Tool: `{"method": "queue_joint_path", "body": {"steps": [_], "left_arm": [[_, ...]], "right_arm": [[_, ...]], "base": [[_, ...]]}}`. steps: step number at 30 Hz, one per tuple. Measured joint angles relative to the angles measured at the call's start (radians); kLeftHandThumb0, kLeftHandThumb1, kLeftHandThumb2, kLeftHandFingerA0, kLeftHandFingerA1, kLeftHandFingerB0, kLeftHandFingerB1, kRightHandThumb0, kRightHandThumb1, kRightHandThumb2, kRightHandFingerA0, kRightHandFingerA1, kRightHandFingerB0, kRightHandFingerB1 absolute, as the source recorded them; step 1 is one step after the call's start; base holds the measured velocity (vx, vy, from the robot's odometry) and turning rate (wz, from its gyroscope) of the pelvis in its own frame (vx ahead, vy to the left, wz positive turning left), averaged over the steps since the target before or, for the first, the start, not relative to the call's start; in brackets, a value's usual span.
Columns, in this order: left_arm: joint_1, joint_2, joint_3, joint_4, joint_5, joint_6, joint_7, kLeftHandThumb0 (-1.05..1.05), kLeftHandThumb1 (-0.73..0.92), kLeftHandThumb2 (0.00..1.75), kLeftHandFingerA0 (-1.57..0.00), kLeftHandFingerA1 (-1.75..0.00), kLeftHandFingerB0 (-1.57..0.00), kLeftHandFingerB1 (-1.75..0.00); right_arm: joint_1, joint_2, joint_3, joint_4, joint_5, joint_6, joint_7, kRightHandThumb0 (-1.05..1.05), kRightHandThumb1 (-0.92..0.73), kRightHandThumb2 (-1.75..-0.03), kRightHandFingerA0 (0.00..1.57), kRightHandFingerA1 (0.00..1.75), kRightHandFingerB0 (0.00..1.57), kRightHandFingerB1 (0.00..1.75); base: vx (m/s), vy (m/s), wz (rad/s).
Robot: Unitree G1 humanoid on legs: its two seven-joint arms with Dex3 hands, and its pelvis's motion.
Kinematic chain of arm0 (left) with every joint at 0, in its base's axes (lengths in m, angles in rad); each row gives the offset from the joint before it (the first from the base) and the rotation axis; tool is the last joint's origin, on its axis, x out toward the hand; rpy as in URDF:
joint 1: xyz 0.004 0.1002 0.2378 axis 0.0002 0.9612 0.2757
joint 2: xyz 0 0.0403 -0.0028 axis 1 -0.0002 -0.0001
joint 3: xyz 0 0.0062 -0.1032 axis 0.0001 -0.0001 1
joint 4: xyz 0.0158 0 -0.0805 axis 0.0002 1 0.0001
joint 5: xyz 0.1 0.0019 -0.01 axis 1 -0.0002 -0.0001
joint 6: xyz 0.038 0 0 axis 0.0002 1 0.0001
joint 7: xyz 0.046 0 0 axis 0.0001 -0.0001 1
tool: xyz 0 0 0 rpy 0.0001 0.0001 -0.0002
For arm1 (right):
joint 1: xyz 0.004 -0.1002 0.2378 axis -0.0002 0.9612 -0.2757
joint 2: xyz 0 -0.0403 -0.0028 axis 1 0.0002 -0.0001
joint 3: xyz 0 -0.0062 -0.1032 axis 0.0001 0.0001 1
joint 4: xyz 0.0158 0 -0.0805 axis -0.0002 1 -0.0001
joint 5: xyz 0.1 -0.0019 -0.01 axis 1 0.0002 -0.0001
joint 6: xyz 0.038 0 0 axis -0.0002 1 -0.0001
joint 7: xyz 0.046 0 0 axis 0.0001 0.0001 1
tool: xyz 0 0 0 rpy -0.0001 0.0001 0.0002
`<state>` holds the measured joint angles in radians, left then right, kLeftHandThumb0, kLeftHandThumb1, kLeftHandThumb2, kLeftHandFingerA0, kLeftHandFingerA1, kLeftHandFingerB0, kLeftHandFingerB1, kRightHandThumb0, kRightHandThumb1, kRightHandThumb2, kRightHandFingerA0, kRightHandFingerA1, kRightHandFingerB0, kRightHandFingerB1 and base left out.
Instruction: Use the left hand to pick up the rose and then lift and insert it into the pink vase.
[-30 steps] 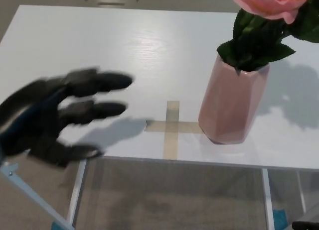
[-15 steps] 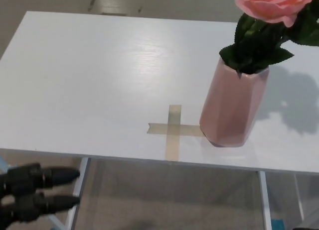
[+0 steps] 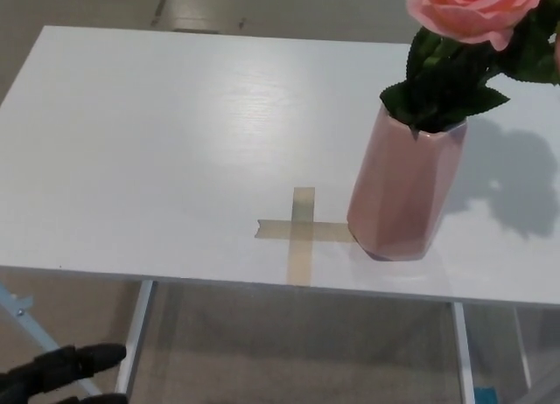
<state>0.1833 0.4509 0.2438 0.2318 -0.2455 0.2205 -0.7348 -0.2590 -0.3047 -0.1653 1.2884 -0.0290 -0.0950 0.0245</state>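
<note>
Since the earlier frames the left hand (image 3: 57, 375) has dropped away from above the desk and now shows only as black fingertips (image 3: 98, 356) at about 7 o'clock, below the front edge of the desk (image 3: 131, 142) and clear of its top; so little of it is visible that whether it is open or closed cannot be told, though nothing is seen in it. No part of the right hand shows. Over at 3 o'clock the pink vase (image 3: 404, 188) stands upright on the white surface, and the rose (image 3: 472, 9) is already in it, its pink bloom up at 1 o'clock, partly cut by the top edge, with dark green leaves (image 3: 442, 80) spreading over the vase mouth. A cross of tan tape (image 3: 301, 232) lies flat on the desk near 6 o'clock, its right arm reaching the foot of the vase. Behind the vase, toward 3 o'clock, its shadow falls across the desk. Beneath the front edge a white metal leg (image 3: 137, 330) runs down to the floor.
</note>
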Motion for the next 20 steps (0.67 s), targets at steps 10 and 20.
{"method": "queue_joint_path", "body": {"steps": [10,20], "left_arm": [[-0.158,0.001,-0.099,0.419,0.097,-0.051,0.179,-0.67,0.56,0.58,-0.33,-0.33,-0.34,-0.32],[-0.283,-0.004,-0.148,0.730,0.160,-0.122,0.363,-0.69,0.55,0.57,-0.32,-0.33,-0.30,-0.31]], "right_arm": [[0.001,0.003,-0.006,0.000,0.001,0.000,0.001,-0.33,-0.67,-0.59,0.70,0.50,0.58,0.45],[0.002,0.004,-0.018,0.000,0.002,0.000,0.000,-0.31,-0.65,-0.59,0.69,0.51,0.58,0.46]], "base": [[0.00,0.000,0.00],[0.00,0.000,0.00]]}}
